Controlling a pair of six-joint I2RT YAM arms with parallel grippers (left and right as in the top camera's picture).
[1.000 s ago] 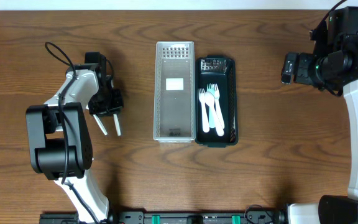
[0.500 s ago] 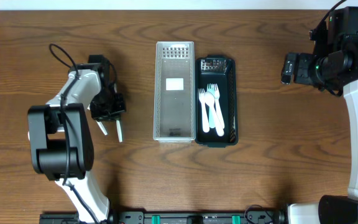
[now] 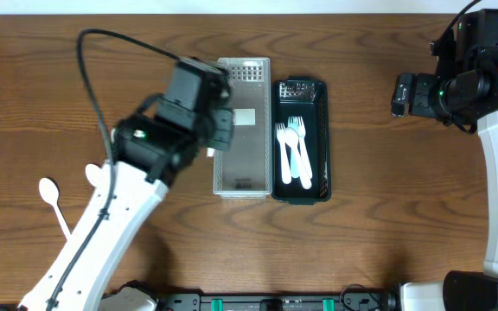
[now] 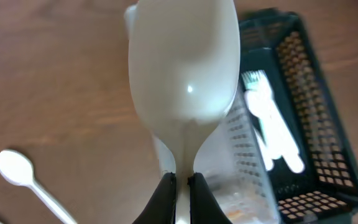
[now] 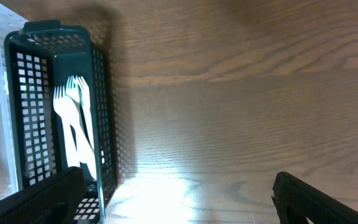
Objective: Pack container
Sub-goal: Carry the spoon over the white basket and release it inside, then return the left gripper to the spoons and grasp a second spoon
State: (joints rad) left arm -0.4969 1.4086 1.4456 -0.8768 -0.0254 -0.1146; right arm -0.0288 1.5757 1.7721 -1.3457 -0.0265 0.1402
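The left gripper (image 4: 180,186) is pinched almost closed on the thin neck of a glossy white plastic spoon (image 4: 185,74), just under its bowl. It hangs over the 9 o'clock long wall of the translucent white perforated plastic bin (image 3: 242,173). That hold is slim and the plastic is slick, so I judge the spoon could swivel or slip. Let go from here, it may strike the rim and tumble onto the brown wooden table (image 3: 387,216). At 3 o'clock of the bin, touching it, the black slotted plastic basket (image 3: 321,130) holds white plastic forks (image 3: 294,151) (a drift that way would mix the sorts). A second white plastic spoon (image 3: 50,192) waits at 8 o'clock. The right gripper (image 5: 179,199) gapes wide, empty
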